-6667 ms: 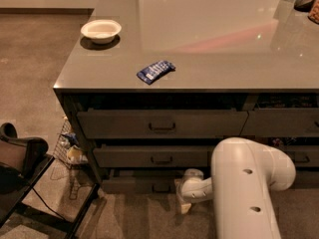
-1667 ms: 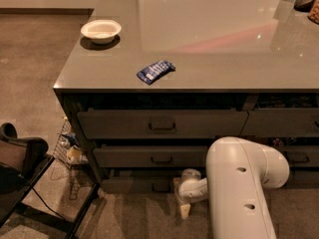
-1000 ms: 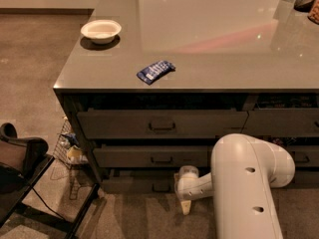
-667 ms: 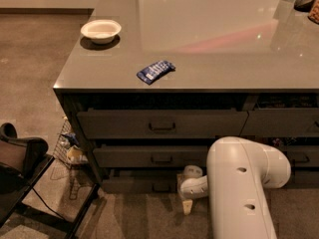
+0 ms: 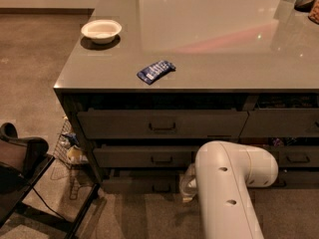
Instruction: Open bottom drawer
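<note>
The big grey tabletop is filling most of the view, and the white arm is bending down in front of the drawers. The bottom drawer is sitting lowest of the three, just above the floor. The claw is hanging right of its middle, just beside the handle. Honestly can't tell if it's apart or together. A white bowl and a blue packet are lying up top.

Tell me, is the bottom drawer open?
Looks shut: the bottom drawer lines up with the drawers above. The pincer is at its front.
</note>
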Available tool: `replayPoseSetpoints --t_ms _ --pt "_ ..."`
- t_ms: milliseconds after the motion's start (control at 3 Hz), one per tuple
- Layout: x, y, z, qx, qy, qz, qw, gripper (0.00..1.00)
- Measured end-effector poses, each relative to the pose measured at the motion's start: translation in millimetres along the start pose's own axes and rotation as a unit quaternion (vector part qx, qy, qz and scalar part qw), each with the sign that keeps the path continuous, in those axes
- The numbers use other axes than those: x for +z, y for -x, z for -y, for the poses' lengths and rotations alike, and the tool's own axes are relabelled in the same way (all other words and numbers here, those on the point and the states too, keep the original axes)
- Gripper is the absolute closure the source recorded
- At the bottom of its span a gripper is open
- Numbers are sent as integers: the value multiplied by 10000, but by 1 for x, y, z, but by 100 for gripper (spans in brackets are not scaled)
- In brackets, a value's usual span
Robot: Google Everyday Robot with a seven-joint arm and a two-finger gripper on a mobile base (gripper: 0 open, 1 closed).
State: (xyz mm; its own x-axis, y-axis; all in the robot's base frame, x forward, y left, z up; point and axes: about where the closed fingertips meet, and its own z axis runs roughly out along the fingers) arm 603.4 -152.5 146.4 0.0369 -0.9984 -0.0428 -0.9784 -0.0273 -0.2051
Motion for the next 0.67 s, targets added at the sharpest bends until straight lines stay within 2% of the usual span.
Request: replayPoseSetpoints --t_ms 333,667 --pt "-17 -1 1 38 119 -189 9997 61" --pt "-18 -1 1 37 119 -189 9997 83"
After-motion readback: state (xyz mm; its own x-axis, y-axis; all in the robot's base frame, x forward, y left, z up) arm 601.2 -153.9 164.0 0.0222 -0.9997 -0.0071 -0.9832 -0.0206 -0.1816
